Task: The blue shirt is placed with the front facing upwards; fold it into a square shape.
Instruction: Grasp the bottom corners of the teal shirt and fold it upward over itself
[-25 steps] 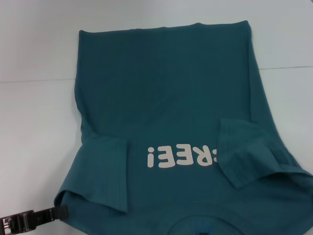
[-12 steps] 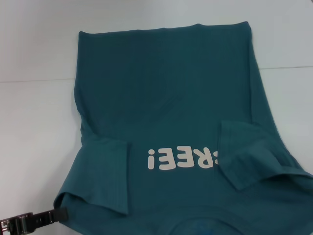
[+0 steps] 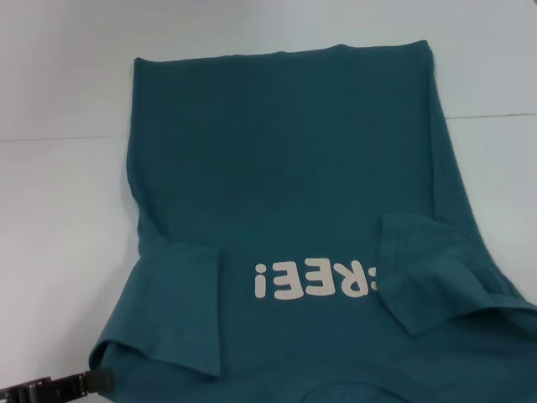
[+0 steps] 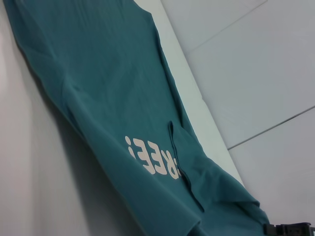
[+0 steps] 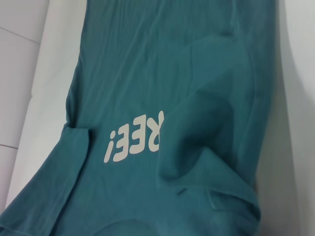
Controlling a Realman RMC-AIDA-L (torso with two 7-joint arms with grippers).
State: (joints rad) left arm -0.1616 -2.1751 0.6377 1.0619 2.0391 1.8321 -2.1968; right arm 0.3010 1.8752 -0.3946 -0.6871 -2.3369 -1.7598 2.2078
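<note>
Large dark teal-blue short-sleeved cotton T-shirt point(image 3: 285, 176) lies front up on the white table point(image 3: 59, 210), long axis running away from the robot: collar end at the near edge of the head view, straight hem at the far end. Cream-white "FREE!" print point(image 3: 312, 279) reads upside down from the head camera, so the shirt's top points toward the robot. Both sleeves are folded inward onto the chest, the left-side sleeve point(image 3: 180, 306) stopping short of the print's "!" end, the right-side sleeve point(image 3: 432, 273) covering its first letter. Body fabric mostly flat, some bunching near the right shoulder. Left gripper point(image 3: 59, 386) sits at the near left corner, just beside the shirt's shoulder edge; cannot tell if its fingers are apart or together. Right gripper visible at the shirt's right shoulder in the left wrist view.
</note>
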